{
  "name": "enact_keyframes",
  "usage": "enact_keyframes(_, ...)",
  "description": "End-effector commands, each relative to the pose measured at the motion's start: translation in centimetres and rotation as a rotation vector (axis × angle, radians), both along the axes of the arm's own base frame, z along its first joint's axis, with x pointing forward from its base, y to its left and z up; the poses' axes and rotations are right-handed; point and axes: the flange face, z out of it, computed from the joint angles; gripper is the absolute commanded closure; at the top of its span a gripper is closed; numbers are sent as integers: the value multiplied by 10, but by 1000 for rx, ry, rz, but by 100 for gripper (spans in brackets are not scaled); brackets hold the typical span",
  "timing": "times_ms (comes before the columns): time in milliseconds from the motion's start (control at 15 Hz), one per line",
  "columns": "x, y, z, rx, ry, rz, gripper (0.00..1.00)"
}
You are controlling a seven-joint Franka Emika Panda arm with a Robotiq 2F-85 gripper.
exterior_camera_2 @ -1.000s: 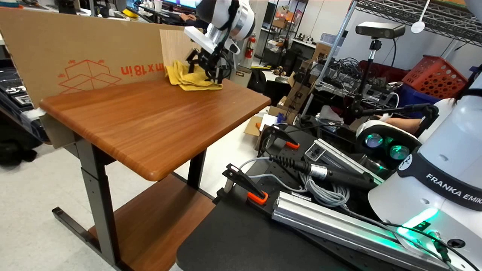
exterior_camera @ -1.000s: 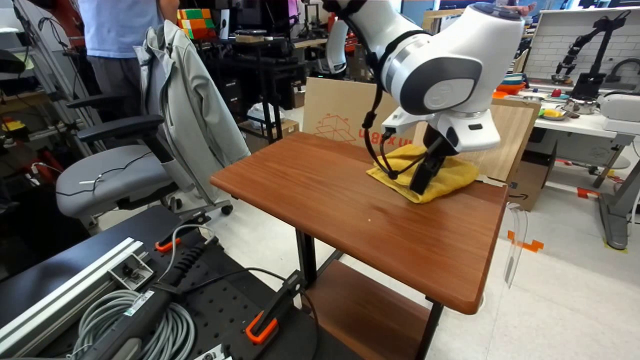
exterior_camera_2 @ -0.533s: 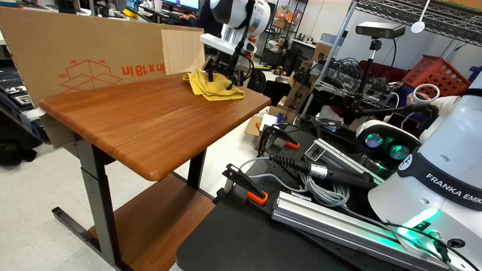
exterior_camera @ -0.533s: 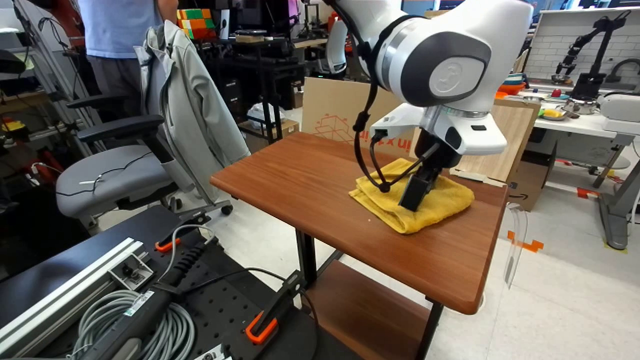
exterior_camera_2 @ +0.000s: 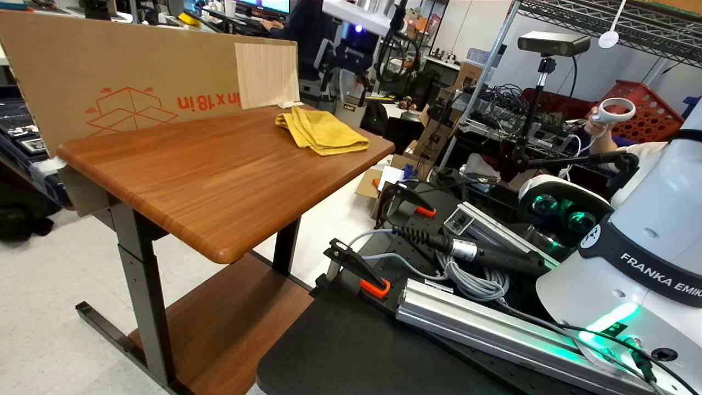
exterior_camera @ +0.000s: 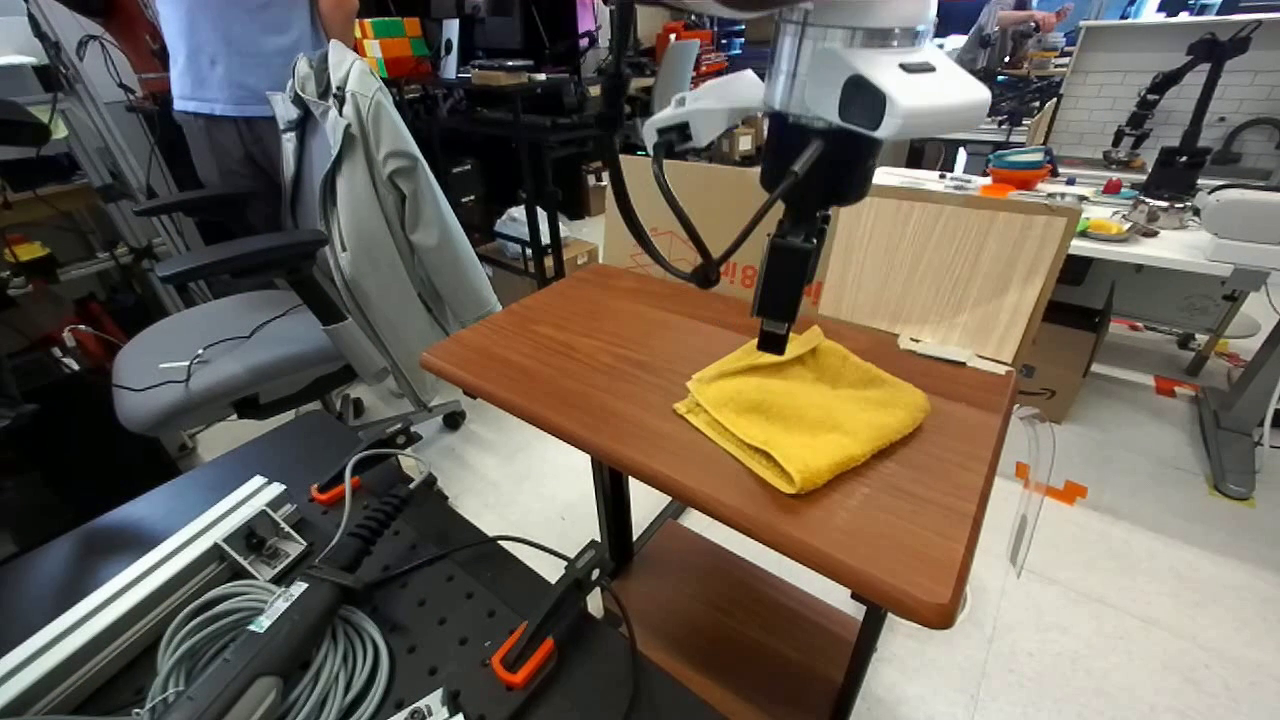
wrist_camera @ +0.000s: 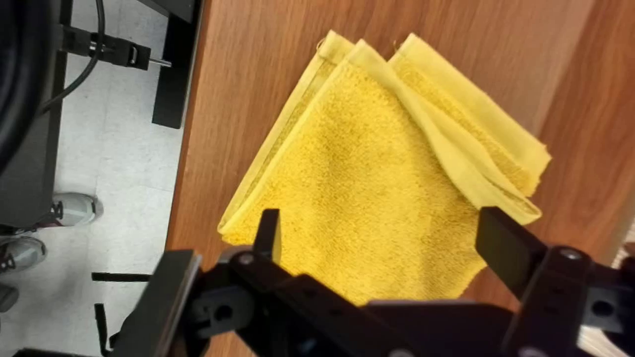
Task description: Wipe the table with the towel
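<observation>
Table (exterior_camera: pixel 620 360), wood-topped: working contact just lifted away, so wiping is judged paused or finished, a fresh lowering being needed for any further stroke. Towel (exterior_camera: pixel 810 410), yellow, folded: laid on the table, displaced slightly toward its near long edge, in an exterior view, since the earlier frame. Gripper (wrist_camera: pixel 382 235), black: raised clear, having been set upon the towel half a second before; nothing grasped. Fingers (wrist_camera: pixel 506 253): spread widely apart

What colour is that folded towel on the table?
The towel is yellow; it shows best in the wrist view.
</observation>
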Motion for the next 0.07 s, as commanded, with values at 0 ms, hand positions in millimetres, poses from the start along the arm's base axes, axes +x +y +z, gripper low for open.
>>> enact_keyframes(0,-5,2,10,7,-12,3,0)
